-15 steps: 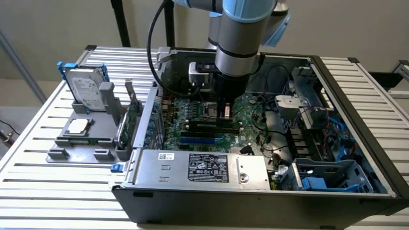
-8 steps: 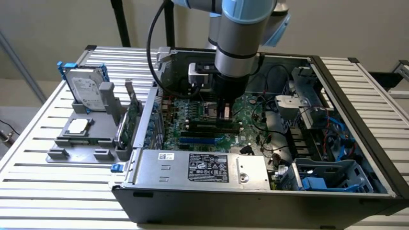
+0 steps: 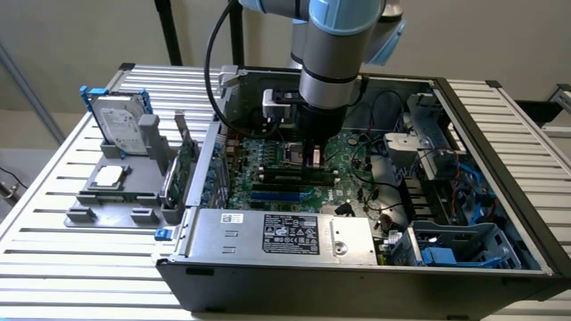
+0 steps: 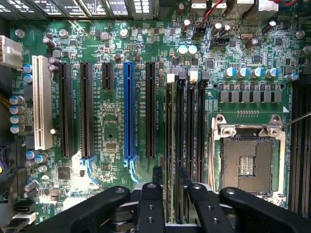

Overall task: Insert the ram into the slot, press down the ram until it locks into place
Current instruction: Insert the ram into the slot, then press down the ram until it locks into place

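The gripper (image 4: 170,175) is straddling the ram (image 4: 169,121). I cannot tell whether it is clamping the stick or standing slightly loose around it. The ram is showing edge-on as a thin green-tan strip. It is standing in line with the outermost memory slot (image 4: 169,85) of a row of four, the one nearest the expansion slots, with a white latch (image 4: 170,77) at its far end. Whether it is fully seated cannot be told. The three neighbouring black slots (image 4: 192,131) are lying just beside it. Past them is the open CPU socket (image 4: 248,162) in its metal frame. On the ram's other side, a blue expansion slot (image 4: 128,111) is sitting among black ones, and a white slot (image 4: 42,102) is lying farther out on the green motherboard (image 4: 114,141).

In the exterior view the gripper (image 3: 312,160) is sitting at the centre of the frame. It is hanging from the grey-and-blue arm (image 3: 335,53), which is coming down from the top edge into the open computer case (image 3: 267,284). The labelled power supply (image 3: 285,234) is lying at the lower centre, just in front of the board.

At the exterior view's left, outside the case, a grey fixture (image 3: 89,197) is resting on the slatted table (image 3: 45,247). It is carrying a processor chip (image 3: 109,175) and an upright green expansion card (image 3: 186,167). A hard drive (image 3: 120,124) in a blue bracket is leaning at the upper left.
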Motion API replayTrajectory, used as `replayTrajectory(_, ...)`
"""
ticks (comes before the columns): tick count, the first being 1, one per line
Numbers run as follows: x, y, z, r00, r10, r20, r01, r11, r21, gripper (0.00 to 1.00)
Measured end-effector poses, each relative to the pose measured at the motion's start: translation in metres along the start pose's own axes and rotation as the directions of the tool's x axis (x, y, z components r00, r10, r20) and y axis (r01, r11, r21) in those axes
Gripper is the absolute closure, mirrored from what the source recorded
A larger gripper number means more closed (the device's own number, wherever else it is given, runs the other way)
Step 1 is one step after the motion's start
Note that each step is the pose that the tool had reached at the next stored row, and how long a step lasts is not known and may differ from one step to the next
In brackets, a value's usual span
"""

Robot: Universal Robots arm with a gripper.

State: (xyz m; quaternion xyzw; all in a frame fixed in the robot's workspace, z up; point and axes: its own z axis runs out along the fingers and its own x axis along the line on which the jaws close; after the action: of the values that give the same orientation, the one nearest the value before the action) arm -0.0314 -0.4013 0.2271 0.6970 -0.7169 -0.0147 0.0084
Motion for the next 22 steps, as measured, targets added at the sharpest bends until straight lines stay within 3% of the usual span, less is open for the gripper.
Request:
replayTrajectory(5, 0.000, 0.0010, -0.0182, 1.0000, 0.000, 0.0005, 0.000, 1.0000, 0.0000, 0.73)
replayTrajectory(9, 0.000, 0.0053, -0.0192, 1.0000, 0.000, 0.0006, 0.000, 1.0000, -0.0017, 0.73)
replayTrajectory(14, 0.000, 0.0100, -0.0192, 1.0000, 0.000, 0.0003, 0.000, 1.0000, -0.0040, 0.89)
replayTrajectory(22, 0.000, 0.0101, -0.0192, 1.0000, -0.001, 0.0003, 0.001, 1.0000, -0.0040, 0.89)
